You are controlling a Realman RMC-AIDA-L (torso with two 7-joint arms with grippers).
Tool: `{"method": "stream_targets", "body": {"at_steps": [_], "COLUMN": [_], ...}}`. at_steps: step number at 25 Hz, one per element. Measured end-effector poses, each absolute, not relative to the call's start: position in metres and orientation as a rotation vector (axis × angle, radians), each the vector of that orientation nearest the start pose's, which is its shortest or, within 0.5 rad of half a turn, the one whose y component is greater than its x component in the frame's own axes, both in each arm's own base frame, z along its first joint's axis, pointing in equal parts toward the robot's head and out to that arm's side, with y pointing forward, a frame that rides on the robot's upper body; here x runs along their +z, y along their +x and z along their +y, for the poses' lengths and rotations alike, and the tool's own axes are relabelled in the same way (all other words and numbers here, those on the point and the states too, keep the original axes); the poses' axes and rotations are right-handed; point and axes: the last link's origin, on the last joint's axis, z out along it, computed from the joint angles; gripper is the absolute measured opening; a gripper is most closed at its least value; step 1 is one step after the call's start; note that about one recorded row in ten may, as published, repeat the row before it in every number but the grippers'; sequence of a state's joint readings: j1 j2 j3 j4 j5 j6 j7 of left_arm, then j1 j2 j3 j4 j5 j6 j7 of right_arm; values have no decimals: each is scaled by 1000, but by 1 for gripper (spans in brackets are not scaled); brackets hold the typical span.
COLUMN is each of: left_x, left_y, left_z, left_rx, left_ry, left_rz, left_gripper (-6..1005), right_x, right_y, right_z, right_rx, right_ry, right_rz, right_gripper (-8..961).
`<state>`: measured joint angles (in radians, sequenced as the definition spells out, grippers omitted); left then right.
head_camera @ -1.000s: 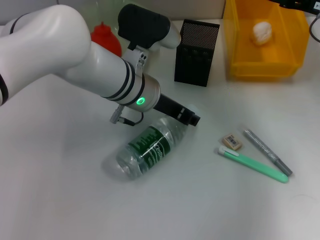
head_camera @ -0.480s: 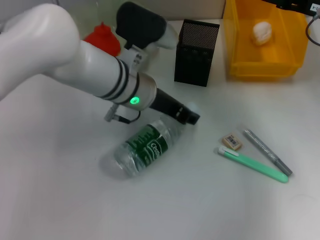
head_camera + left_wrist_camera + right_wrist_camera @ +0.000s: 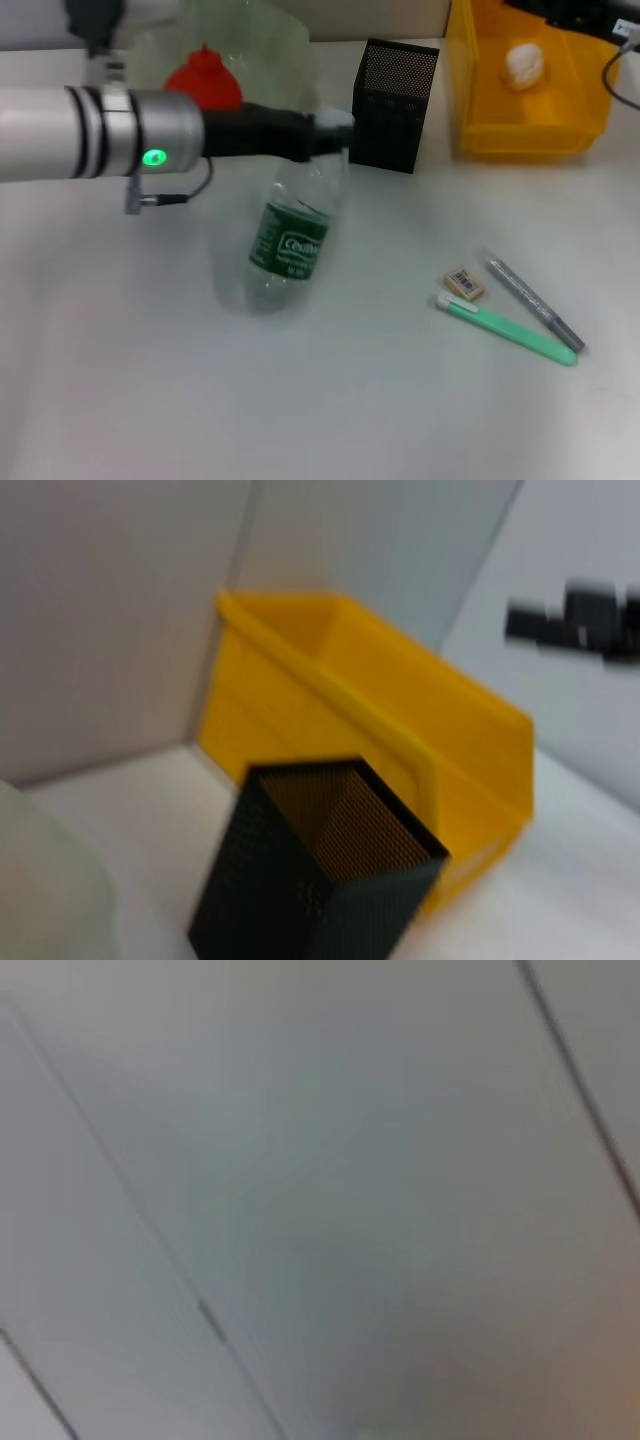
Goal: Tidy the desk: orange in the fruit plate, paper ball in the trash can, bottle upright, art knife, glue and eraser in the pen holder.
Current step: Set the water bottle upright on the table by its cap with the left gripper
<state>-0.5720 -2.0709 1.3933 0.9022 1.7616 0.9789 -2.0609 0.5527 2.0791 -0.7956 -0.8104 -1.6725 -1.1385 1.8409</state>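
Observation:
My left gripper (image 3: 315,135) is shut on the neck of the clear bottle (image 3: 290,240), just below its cap. The bottle stands almost upright, tilted a little, its base on the table. The orange (image 3: 205,80) lies in the pale fruit plate (image 3: 270,35) behind my left arm. The white paper ball (image 3: 524,62) sits inside the yellow trash can (image 3: 480,90) (image 3: 400,720). The black mesh pen holder (image 3: 393,105) (image 3: 320,880) stands just right of the bottle's cap. The tan eraser (image 3: 465,283), a green stick (image 3: 505,328) and a grey stick (image 3: 535,303) lie together at right.
My right arm (image 3: 570,12) shows only as a dark shape at the back right, beyond the trash can. The green and grey sticks are the art knife and the glue; I cannot tell which is which. The right wrist view shows only a blurred grey surface.
The bottle has gone from lying on its side to nearly upright. My left arm swung up and back, lifting the bottle's neck toward the pen holder.

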Motion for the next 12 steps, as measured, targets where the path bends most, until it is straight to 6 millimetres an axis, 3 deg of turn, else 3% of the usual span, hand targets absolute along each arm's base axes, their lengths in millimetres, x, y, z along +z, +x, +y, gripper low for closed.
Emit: {"method": "stream_targets", "body": {"at_steps": [4,12], "left_x": [-26,-9], "left_y": [-198,-224], "left_z": [381,369], "left_rx": [-687,-777], "left_ry": [-2503,-2403], "left_rz": [-928,-887], "left_gripper": [461,468], "right_x": [46,28], "right_y": [233,229], "right_z": [405,400], "right_rx": [953,927], "right_ry": [-2199,-2274], "right_rz": [1018,1017], "right_gripper": [714,714]}}
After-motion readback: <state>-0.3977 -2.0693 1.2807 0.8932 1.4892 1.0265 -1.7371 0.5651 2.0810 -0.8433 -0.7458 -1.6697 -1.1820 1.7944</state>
